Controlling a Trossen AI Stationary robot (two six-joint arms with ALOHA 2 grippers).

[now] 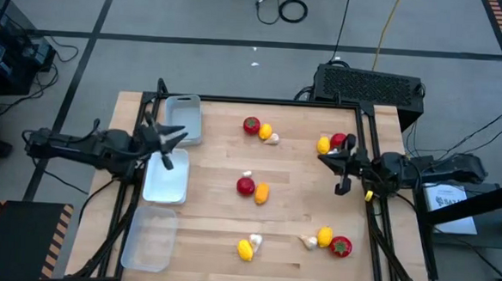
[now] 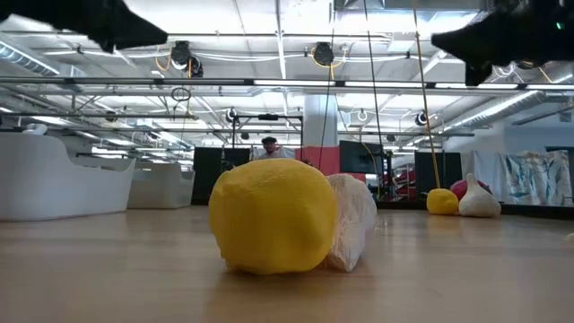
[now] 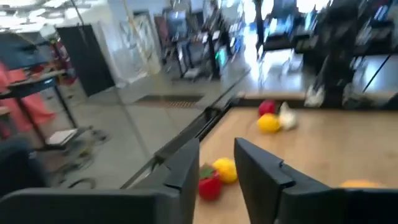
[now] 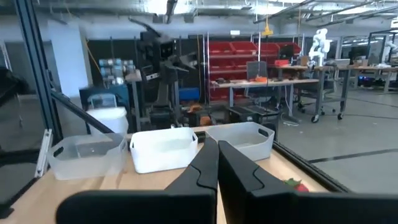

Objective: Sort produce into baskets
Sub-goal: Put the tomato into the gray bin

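Nothing sorted yet: produce [image 1: 252, 187] scattered in mixed clusters across tabletop [image 1: 289, 233], three trays [image 1: 165, 179] empty in a column by left gripper [image 1: 166, 145], jaws apart and empty; right gripper [image 1: 342, 167] moving near far-right cluster, jaws closed on nothing

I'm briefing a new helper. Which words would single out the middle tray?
Look along the table's left edge, where three trays lie in a row. The middle tray sits just below the left tool. It looks solid white; its neighbours look clearer and greyer.
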